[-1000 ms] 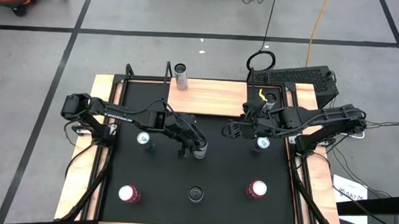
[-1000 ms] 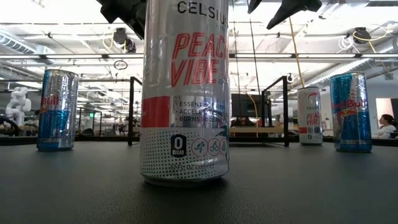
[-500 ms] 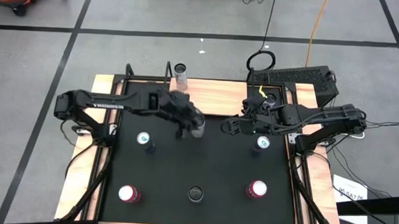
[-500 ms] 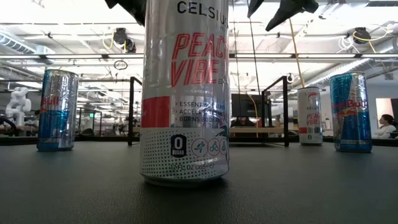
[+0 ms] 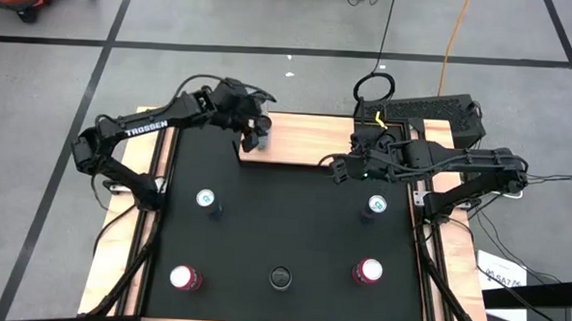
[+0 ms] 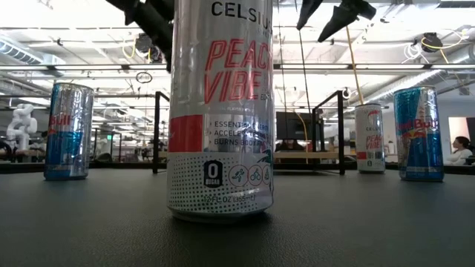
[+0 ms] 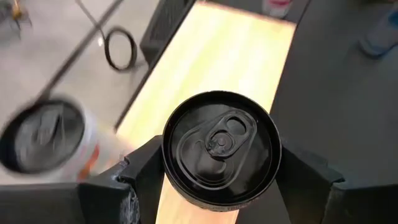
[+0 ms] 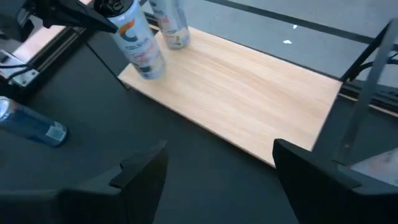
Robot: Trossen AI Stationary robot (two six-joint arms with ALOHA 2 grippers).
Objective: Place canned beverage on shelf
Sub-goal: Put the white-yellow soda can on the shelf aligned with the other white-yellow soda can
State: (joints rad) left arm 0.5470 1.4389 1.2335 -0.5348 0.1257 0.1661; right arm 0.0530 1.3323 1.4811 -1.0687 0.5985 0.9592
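The shelf, a light-wood board, lies at the table's far edge. My left gripper is over its left end, shut on a silver canned beverage with a black top, also in the right wrist view. A second silver can stands on its base on the shelf just beyond it. My right gripper hangs open above the black tabletop by the shelf's near edge, its fingers touching nothing. My left gripper pinches the can between its two fingers, one on each side of the upper wall just under the rim. The fingers slant down from the table's left side. The can sits slightly tilted over the shelf's left end; whether its base touches the board I cannot tell.
Two blue cans, two red cans with whitish tops and a black-topped silver can stand on the black tabletop. Black frame rails rise at the shelf's ends. The shelf's middle and right part are bare wood.
My left gripper has swung from the table's middle toward the far edge and somewhat left, rising, carrying the can to above the shelf's left end beside the standing can. My right gripper has drifted slightly toward the far edge, staying open.
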